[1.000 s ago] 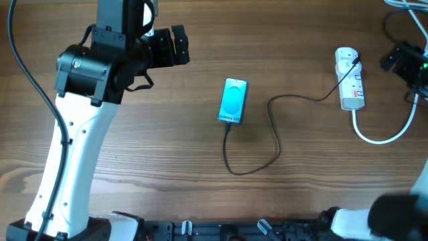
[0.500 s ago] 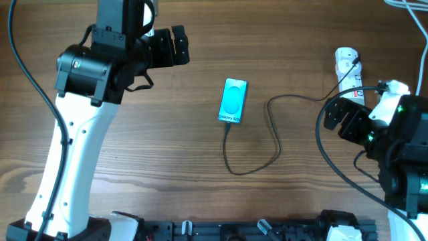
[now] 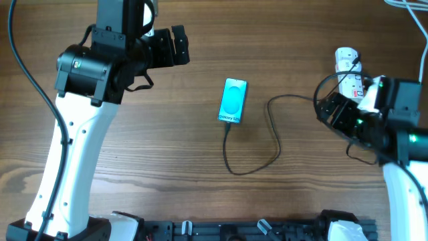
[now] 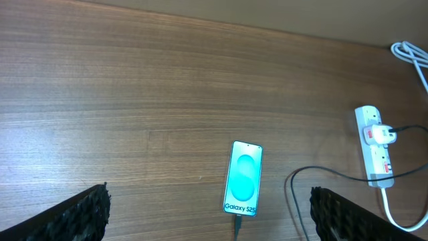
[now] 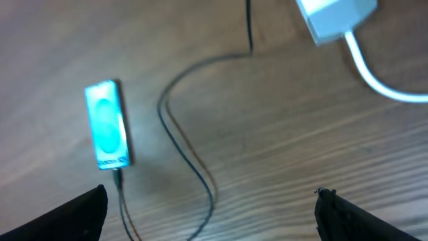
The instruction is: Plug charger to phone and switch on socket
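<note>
Wood-grain table (phone lying flat) beneath left gripper and right gripper, both wide.

left arm: my white shell, black joints
right arm: my black head, green lights
fingers: black, ridged

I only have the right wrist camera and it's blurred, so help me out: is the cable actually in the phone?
Observer: Overhead, the cable meets the phone at its Galaxy S25 end; it looks plugged in.
Operator: And its other end?
Observer: In the left wrist view it runs to a plug seated in the power strip.
Operator: Where's the left gripper?
Observer: Overhead, the left gripper is open, up and left of the phone in the picture, holding nothing.
</note>
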You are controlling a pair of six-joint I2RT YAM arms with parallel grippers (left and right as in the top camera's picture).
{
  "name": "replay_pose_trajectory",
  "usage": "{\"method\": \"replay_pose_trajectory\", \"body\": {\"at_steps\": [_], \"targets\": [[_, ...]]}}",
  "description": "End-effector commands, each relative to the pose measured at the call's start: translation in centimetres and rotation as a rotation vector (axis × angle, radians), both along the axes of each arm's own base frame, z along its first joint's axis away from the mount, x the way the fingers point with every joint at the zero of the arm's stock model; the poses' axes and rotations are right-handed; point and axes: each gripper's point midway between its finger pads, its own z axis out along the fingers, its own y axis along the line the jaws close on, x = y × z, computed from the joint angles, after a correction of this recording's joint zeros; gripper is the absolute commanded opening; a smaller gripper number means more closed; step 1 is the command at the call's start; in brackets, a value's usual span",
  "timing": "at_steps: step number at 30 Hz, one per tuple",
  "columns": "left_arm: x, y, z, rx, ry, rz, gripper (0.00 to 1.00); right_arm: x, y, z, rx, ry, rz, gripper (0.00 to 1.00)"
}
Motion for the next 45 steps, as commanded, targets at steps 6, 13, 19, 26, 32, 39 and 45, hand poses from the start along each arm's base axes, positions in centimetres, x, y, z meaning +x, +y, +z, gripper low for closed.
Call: {"method": "replay_pose_trajectory", "body": {"at_steps": [6, 13, 19, 26, 32, 39, 45], "targets": [[0.1, 0.1, -0.1, 0.008, -0.001, 0.004, 1.0, 0.3, -0.2, 0.3, -0.087, -0.04, 0.068, 1.0], [0.1, 0.1, -0.1, 0.008, -0.001, 0.004, 1.0, -3.0, 1.5, 9.1, -0.182, -0.443, 0.173, 1.0], [0.1, 0.1, -0.1, 0.008, -0.001, 0.004, 1.0, -5.4, 4.8, 11.2, -0.292, -0.688, 0.446, 1.0], [0.1, 0.1, -0.1, 0.008, -0.001, 0.004, 1.0, -6.2, 6.7, 8.0, -0.292, -0.975, 0.5, 1.0], [0.1, 0.1, -0.1, 0.008, -0.001, 0.004, 1.0, -4.9, 6.8, 4.5, -0.32, -1.122, 0.475, 1.0], [0.1, 0.1, -0.1, 0.008, 0.0, 0.004, 1.0, -3.5, 6.5, 1.8, -0.348, -1.2, 0.437, 0.99], [0.1, 0.1, -0.1, 0.008, -0.001, 0.004, 1.0, -2.6, 5.6, 0.2, -0.384, -1.209, 0.379, 1.0]]}}
